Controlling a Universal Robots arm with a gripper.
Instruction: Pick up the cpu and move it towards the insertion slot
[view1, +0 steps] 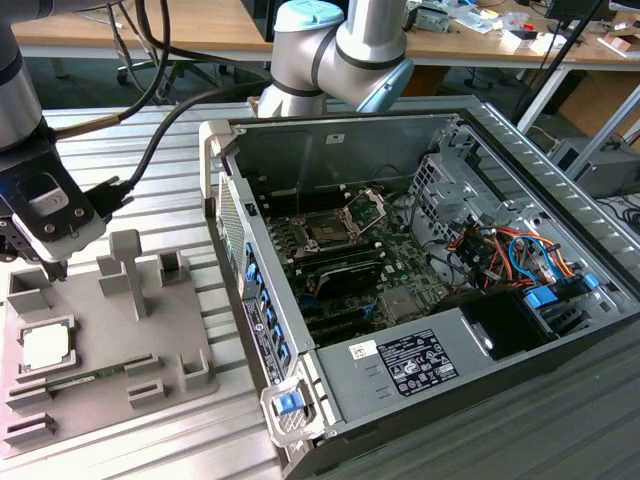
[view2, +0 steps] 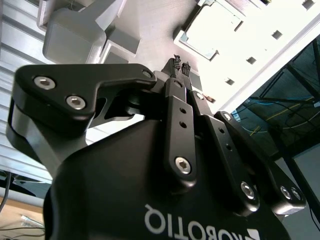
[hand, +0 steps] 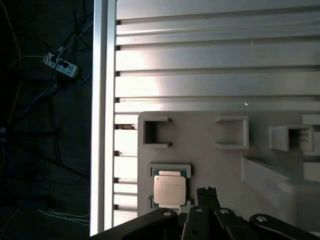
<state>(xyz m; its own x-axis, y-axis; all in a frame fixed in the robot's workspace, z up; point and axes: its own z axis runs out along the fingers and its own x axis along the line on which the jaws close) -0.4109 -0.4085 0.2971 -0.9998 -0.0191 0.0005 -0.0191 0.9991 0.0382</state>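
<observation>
**Cpu on its holder, gripper alongside.** The cpu (hand: 169, 190) is laid flat, metal top upward, in a shallow recess of the grey holder plate (hand: 195, 150). It is framed at the corners, so it is kept square and its edges are left free for grasping. The gripper (view2: 180, 63) is held above the plate, just beside the cpu rather than over it. Its two fingers (view2: 176, 115) are brought together tip to tip, and nothing is held between them. The cpu is therefore judged not yet picked up. In the exterior view, the insertion slot (view1: 328, 232) is seen well apart, towards the exterior view's right, on the board inside the open computer case (view1: 300, 150). Its metal bracket (view1: 366, 205) appears swung up, so the socket is left uncovered for the chip.
</observation>
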